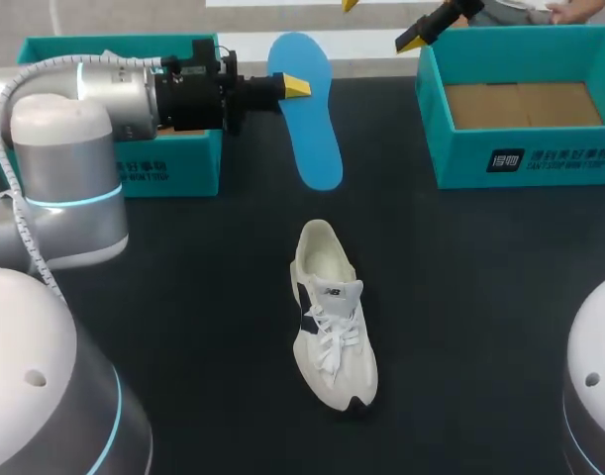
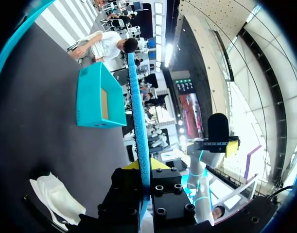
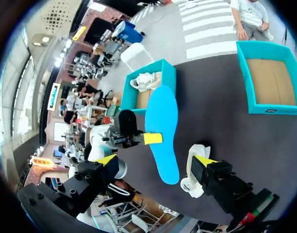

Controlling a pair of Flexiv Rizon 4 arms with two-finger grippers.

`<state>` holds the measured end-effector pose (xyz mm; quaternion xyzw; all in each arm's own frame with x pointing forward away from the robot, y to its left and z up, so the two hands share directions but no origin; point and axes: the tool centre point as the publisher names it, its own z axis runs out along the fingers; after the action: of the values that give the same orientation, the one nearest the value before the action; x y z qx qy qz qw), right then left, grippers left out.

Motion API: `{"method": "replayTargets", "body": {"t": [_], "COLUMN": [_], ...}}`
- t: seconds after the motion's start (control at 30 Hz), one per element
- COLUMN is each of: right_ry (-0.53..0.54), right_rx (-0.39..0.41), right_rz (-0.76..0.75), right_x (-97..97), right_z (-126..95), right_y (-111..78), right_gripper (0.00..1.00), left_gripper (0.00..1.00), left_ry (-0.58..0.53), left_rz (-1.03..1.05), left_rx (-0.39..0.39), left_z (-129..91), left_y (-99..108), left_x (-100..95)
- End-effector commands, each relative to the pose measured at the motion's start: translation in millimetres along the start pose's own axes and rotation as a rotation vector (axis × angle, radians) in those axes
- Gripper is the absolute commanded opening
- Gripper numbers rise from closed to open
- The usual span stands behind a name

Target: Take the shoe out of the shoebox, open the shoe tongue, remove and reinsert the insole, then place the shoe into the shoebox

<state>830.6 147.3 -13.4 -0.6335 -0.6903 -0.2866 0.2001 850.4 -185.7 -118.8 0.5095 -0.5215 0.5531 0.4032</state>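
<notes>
— How much room do I have?

— Your table [image 1: 183,297] is dark. Two teal boxes sit along its far side. The left box [image 1: 173,168] is at the far left, partly under your left arm, and the right box [image 1: 540,163] is at the far right. Dark tabletop shows between them and all round the shoe [image 1: 334,317], which lies near the middle, well apart from both boxes.

— And the shoe itself?

— It is white, with a dark blue side panel and white laces, and it stands sole down. Its long axis runs from far to near, leaning a little to your right at the near end. The broad end with the dark sole edge faces you. I take that for the toe, though the view from above does not settle it.

— Where is the insole?

— The insole [image 1: 312,139] is out of the shoe. Your left gripper [image 1: 294,87] is closed on it, pinching one long edge near the wide end. The insole is bright blue, broad face up, in the gap between the boxes. Its wide end is far and its narrow end points toward the shoe without reaching it.

— My right gripper?

— Your right gripper [image 1: 383,22] is over the far edge, just beside the right box's left corner. Its fingers stand wide apart and hold nothing. That box shows a brown cardboard floor, and something white lies in the left box.
</notes>
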Motion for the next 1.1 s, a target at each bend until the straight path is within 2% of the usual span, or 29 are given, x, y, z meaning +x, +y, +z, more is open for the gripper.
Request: {"method": "replayTargets", "body": {"t": [0.03, 0.2, 0.43, 0.53, 0.63, 0.67, 1.1], "right_ry": [-0.242, -0.292, -0.332, -0.387, -0.461, -0.518, -0.518], "right_rx": [0.037, 0.089, 0.074, 0.084, 0.055, 0.015, 0.015], "right_rz": [-0.049, -0.064, -0.067, -0.086, -0.102, -0.123, -0.123], "right_x": [12.4, 13.9, 12.1, 10.3, 9.1, 8.5, 8.5], "right_z": [14, 29, 33, 33, 35, 36, 36], "right_y": [0.9, -5.4, 3.0, 4.0, 4.6, 5.5, 5.5], "right_gripper": [1.00, 1.00, 1.00, 1.00, 1.00, 1.00, 1.00], "left_gripper": [0.00, 0.00, 0.00, 0.00, 0.00, 0.00, 0.00], "left_ry": [-0.001, -0.001, -0.001, -0.001, -0.001, -0.001, -0.001], "left_rz": [0.000, 0.000, 0.000, 0.000, 0.000, 0.000, 0.000], "left_rx": [-0.001, -0.001, -0.001, -0.001, -0.001, -0.001, -0.001], "left_z": [-1, -1, -1, -1, -1, -1, -1], "left_y": [0, 0, 0, 0, 0, 0, 0], "left_x": [-0.1, -0.1, -0.1, -0.1, -0.1, -0.1, -0.1]}}
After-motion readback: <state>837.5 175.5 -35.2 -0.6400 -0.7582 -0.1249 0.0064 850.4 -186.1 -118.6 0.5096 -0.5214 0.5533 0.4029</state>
